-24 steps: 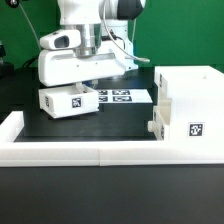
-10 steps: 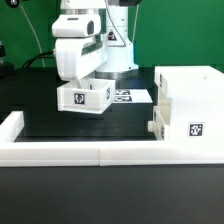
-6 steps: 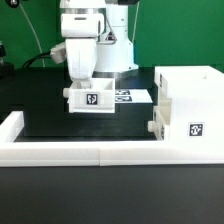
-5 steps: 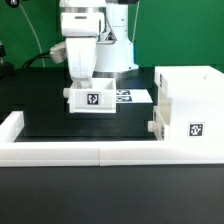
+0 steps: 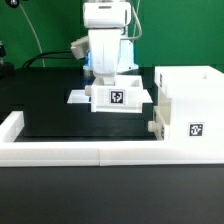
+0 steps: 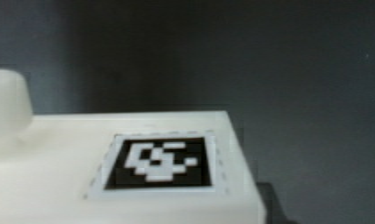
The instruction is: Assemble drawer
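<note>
My gripper (image 5: 108, 76) is shut on a small white open-topped tray (image 5: 119, 98) and holds it just above the black table, its square marker facing the camera. The tray sits close to the exterior view's left side of the large white box housing (image 5: 190, 95), with a small gap between them. A second small white part (image 5: 157, 129) sticks out low on the housing's side. In the wrist view a marked white face (image 6: 161, 160) fills the lower left of the frame; my fingertips are hidden.
The marker board (image 5: 78, 97) lies flat behind the held tray. Long white border rails run along the front (image 5: 90, 151) and the exterior view's left (image 5: 10, 125) of the black table. A white rounded shape (image 6: 3, 100) shows in the wrist view.
My gripper has carried the tray to the exterior view's right, from near the marker board's left end to beside the housing. The arm has turned. The housing has not moved.
</note>
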Available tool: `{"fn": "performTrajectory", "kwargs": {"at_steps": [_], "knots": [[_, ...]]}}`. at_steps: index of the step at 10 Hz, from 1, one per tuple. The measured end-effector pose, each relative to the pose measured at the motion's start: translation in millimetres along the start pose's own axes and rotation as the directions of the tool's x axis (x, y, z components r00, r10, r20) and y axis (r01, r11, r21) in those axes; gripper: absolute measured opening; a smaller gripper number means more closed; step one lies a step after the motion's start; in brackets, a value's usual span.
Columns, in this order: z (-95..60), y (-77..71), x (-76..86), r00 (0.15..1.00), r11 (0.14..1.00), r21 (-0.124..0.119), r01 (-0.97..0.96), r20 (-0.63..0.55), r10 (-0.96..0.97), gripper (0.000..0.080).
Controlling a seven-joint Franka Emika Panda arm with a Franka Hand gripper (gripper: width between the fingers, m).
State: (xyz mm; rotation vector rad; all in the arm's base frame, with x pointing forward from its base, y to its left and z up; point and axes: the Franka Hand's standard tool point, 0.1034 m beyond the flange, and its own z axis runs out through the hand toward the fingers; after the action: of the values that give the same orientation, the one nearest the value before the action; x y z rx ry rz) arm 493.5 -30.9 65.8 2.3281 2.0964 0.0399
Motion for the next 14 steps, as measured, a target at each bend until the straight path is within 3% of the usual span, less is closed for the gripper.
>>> {"fn": "performTrajectory", "kwargs": {"at_steps": [4,6,9,14], "knots": [[2.2,-2.2,-4.3,1.0,1.0,0.006,-0.007,0.001,0.007,0.0044],[2.7,5.1,-0.9,1.0,1.0,0.025,0.014,0.003,-0.014,0.0044],[3.9,24.7,15.0,1.0,0.999,0.015,0.029,-0.005,-0.029,0.0044],[4.7,25.6,17.2,0.999,0.999,0.012,0.036,-0.007,-0.036,0.0044]]}}
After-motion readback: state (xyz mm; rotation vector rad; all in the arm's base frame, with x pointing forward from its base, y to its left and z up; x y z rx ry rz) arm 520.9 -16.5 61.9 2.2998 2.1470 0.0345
